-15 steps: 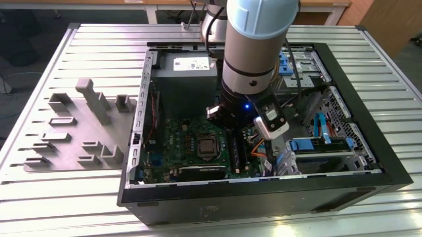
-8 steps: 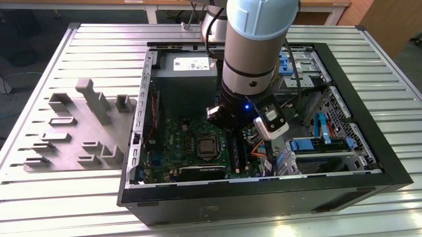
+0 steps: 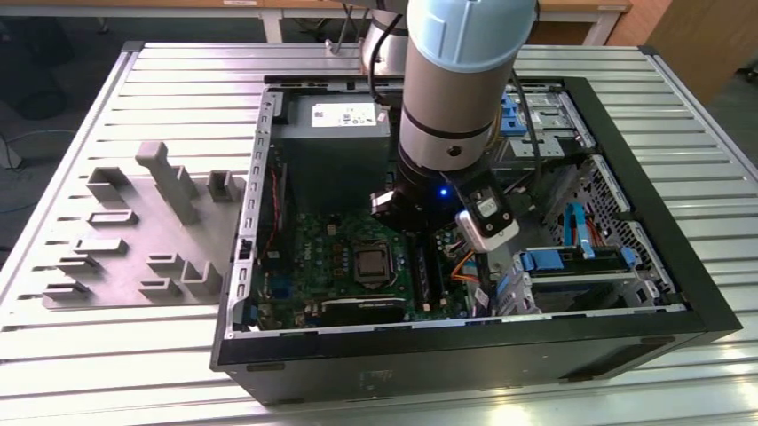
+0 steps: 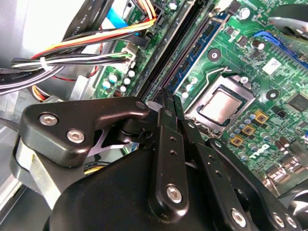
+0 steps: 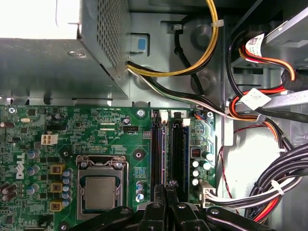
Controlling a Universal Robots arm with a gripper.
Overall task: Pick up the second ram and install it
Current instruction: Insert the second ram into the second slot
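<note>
Black memory slots [image 5: 177, 144] run lengthwise straight out from your gripper [image 5: 168, 185], pinched shut, hold unclear; cables [image 5: 284, 178] crowd one side, processor socket [image 5: 98, 192] the other.

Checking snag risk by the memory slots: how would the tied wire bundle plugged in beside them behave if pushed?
Probably floppy: in the second wrist view the wire bundle is thin, separate strands, so it should bend aside. Its white tie would likely keep them together. The white connector anchors one end, so a push might strain it.

Bright, even light; white glare, soft shadows
</note>
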